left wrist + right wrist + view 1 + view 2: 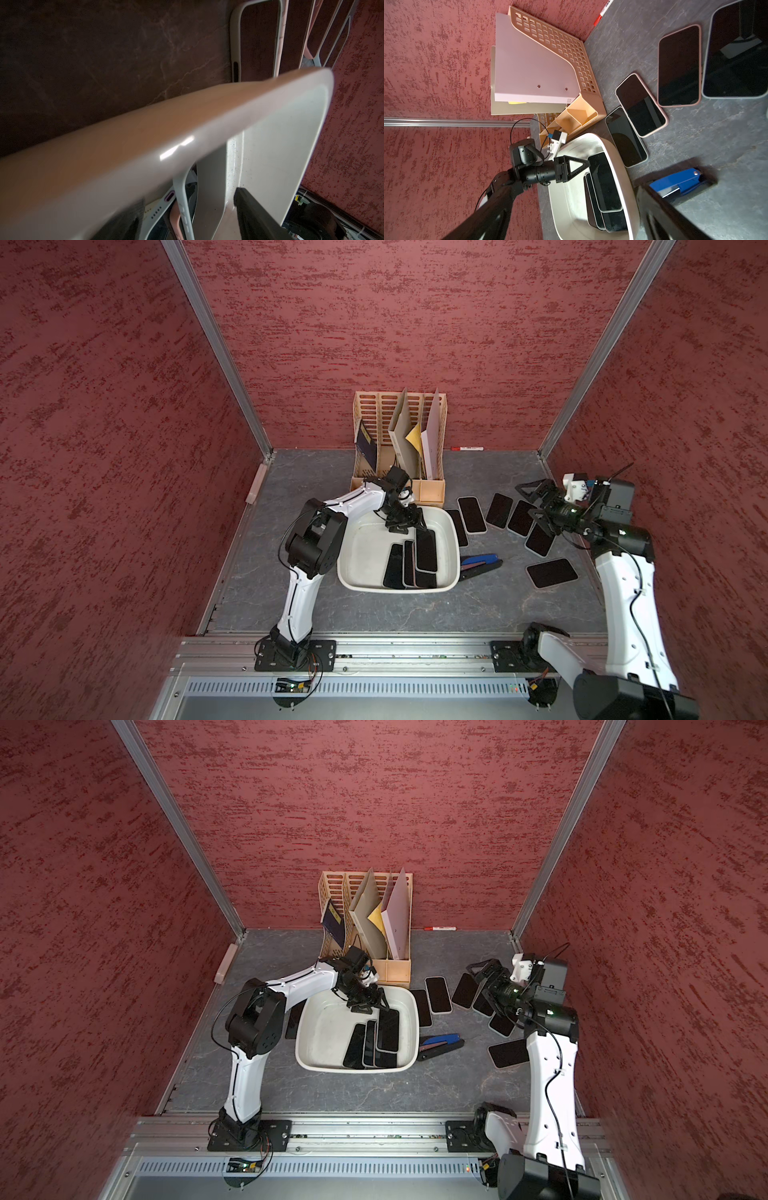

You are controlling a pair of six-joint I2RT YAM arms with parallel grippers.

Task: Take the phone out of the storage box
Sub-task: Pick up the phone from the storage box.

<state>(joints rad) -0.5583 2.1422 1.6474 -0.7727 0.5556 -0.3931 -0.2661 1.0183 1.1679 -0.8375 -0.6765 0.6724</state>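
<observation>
The storage box [348, 572] [305, 1052] is a shallow off-white tub in mid-table, showing in both top views. Several dark-screened phones lie overlapped along its right side. The topmost phone [427, 549] [389, 1029] [604, 182] leans on the others. My left gripper [405, 526] [368, 1004] [187, 212] reaches down inside the box at its far end. Its jaws stand apart on either side of the phones' end edges [182, 207], with a gap left at one finger [255, 214]. My right gripper [528, 499] [478, 979] hangs open and empty above phones on the table to the right.
Several more phones [471, 514] [679, 66] lie flat on the grey table right of the box. A blue and black stapler [480, 564] [679, 182] sits by the box's right rim. The beige file rack [399, 439] stands just behind the box. A red marker [467, 448] lies at the back wall.
</observation>
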